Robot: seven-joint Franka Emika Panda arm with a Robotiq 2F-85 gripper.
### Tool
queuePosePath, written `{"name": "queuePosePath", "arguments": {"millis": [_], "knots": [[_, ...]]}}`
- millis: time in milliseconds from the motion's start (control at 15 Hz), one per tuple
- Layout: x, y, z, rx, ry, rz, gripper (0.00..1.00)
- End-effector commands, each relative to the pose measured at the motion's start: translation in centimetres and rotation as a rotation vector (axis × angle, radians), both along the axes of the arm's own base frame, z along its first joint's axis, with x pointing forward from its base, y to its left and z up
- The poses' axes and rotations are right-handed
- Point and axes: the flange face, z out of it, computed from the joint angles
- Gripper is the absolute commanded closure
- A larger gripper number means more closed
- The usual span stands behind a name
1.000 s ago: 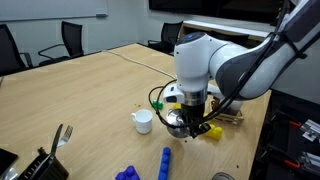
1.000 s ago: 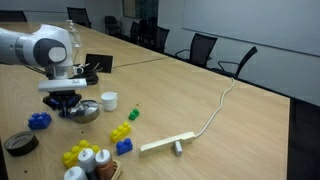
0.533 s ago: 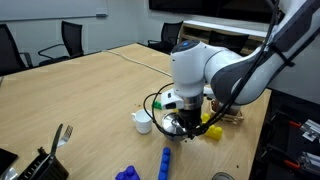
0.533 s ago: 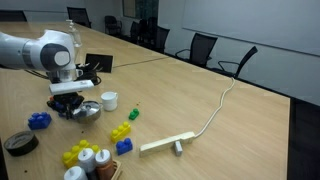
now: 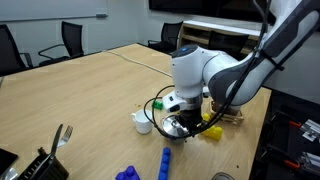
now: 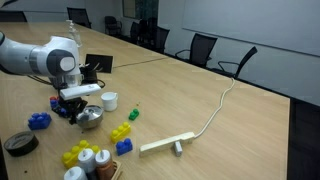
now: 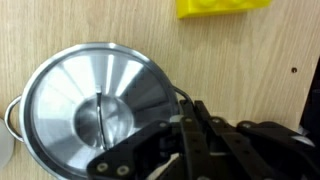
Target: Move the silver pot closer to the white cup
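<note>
We see the jaws pinched shut on the handle of the silver pot (image 7: 95, 110), which is held just above the desk (image 5: 80, 90) just beside the white cup (image 5: 143, 121), the cup lying across the pot from the jaws.

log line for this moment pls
pincer: shut on silver pot handle | white cup: close beside pot

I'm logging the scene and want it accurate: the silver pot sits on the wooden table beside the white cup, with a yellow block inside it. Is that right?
Not quite. The silver pot is covered. The wrist view shows its shiny lid, and the yellow block lies outside it on the wooden table. The pot is held just above the table beside the white cup.
</note>
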Motion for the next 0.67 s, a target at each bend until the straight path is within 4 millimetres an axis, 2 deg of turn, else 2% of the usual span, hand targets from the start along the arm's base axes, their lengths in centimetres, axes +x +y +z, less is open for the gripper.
{"name": "queuePosePath", "arguments": {"millis": [0, 600], "knots": [[0.5, -1.0, 0.3, 0.006, 0.001, 0.093, 0.98], [2.2, -4.1, -1.0, 0.025, 0.015, 0.165, 0.98]]}}
